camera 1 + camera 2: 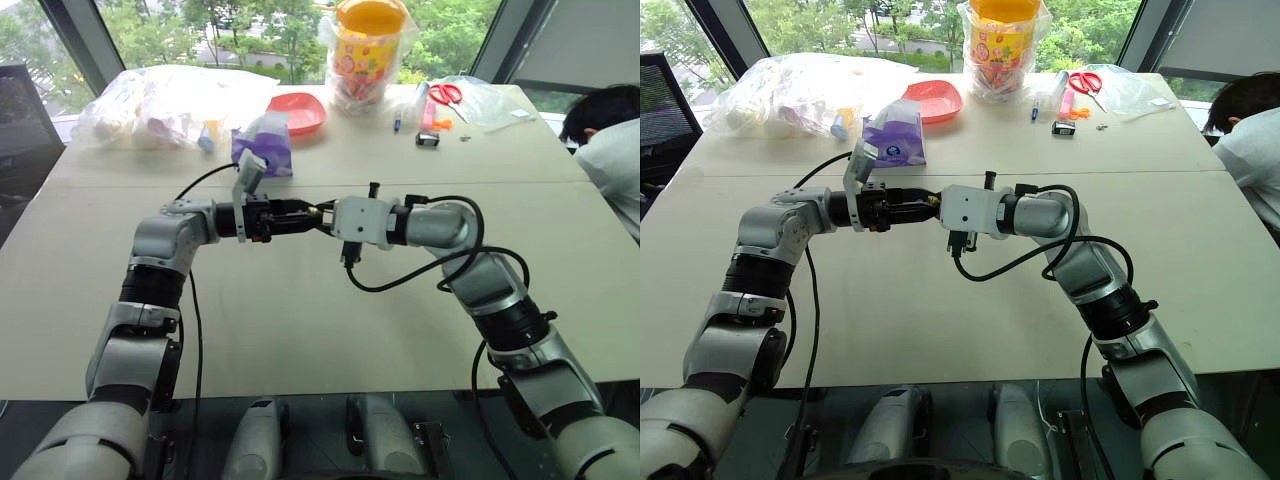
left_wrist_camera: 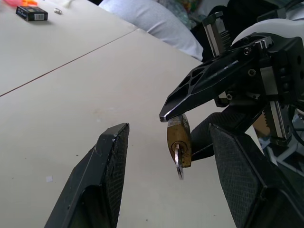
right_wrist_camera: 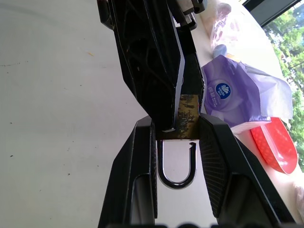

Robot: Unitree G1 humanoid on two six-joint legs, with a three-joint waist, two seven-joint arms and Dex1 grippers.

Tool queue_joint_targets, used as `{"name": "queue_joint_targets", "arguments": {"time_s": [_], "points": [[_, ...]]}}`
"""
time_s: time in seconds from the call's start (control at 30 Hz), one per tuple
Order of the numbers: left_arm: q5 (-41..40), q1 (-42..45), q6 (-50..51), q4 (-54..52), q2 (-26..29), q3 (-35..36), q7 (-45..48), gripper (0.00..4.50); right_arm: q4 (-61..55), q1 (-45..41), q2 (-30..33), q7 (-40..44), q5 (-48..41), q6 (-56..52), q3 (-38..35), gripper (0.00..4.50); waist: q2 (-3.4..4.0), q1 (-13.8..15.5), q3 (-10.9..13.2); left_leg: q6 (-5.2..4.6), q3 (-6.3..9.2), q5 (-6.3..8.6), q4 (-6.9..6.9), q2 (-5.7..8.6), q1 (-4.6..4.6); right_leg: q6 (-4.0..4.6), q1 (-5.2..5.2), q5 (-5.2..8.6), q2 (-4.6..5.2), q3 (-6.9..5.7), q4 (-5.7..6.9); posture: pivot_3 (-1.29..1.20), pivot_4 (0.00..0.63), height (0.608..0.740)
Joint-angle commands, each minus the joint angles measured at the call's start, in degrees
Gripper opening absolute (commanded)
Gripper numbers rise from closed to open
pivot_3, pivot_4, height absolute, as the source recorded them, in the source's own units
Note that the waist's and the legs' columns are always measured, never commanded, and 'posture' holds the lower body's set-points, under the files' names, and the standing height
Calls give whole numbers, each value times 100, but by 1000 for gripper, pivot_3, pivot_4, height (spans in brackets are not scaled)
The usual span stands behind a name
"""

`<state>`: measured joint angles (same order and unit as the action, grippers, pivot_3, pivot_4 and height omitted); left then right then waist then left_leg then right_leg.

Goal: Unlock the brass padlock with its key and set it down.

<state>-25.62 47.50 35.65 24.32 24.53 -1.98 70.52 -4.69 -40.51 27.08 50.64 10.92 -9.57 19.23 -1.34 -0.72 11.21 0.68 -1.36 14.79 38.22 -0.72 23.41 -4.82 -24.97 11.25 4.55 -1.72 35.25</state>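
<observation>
The brass padlock (image 2: 179,138) hangs in the air above the middle of the table, and my right gripper (image 3: 176,122) is shut on its body. Its silver shackle (image 3: 176,167) points back toward the right wrist, and one leg ends free of the body. The key (image 2: 179,162) sticks out of the keyhole. My left gripper (image 2: 170,129) is open, one finger (image 2: 107,175) on each side of the key without touching it. In the left eye view the two grippers meet tip to tip at the padlock (image 1: 320,211).
At the table's far side lie a purple tissue pack (image 1: 265,140), a red dish (image 1: 297,110), a jar with an orange lid (image 1: 368,50), plastic bags (image 1: 170,105), scissors (image 1: 447,93) and a small black object (image 1: 427,138). A person (image 1: 610,140) sits at the right edge.
</observation>
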Motion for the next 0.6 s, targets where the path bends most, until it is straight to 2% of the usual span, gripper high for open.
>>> {"name": "queue_joint_targets", "arguments": {"time_s": [0.03,0.07,0.17,0.23,0.53,0.57,0.6], "points": [[-85,11,-3,-152,18,51,66,2217,-262,-131,-4,-57,-69,83,-118,704,0,-1,0,0,0,0,0,0,0,0,0,0,0,0,0,0,150,740],[-95,0,6,-174,18,47,80,1968,-259,-135,-5,-58,-71,84,-121,704,0,0,0,0,0,0,0,0,0,0,0,0,0,0,0,0,150,740],[-114,-68,76,-292,45,-17,183,652,-251,-147,-16,-71,-64,87,-119,704,0,-1,0,0,0,0,0,0,0,0,0,0,0,0,0,0,150,740],[-105,-86,87,-313,46,-25,176,14,-250,-151,-20,-78,-60,91,-117,704,0,-1,0,0,0,0,0,0,0,0,0,0,0,0,0,0,150,740],[-62,-30,4,-216,14,-1,54,14,-255,-99,-4,-52,-130,-98,-180,704,0,0,0,0,0,0,0,0,0,0,0,0,0,0,0,0,150,740],[-59,-33,-8,-211,17,1,53,0,-263,-81,19,-12,-158,-131,-187,1746,0,0,0,0,0,0,0,0,0,0,0,0,0,0,0,0,150,740],[-51,-40,-33,-207,20,6,47,0,-264,-62,55,-8,-153,-163,-201,2057,0,0,0,0,0,0,0,0,0,0,0,0,0,0,0,0,150,740]]}}
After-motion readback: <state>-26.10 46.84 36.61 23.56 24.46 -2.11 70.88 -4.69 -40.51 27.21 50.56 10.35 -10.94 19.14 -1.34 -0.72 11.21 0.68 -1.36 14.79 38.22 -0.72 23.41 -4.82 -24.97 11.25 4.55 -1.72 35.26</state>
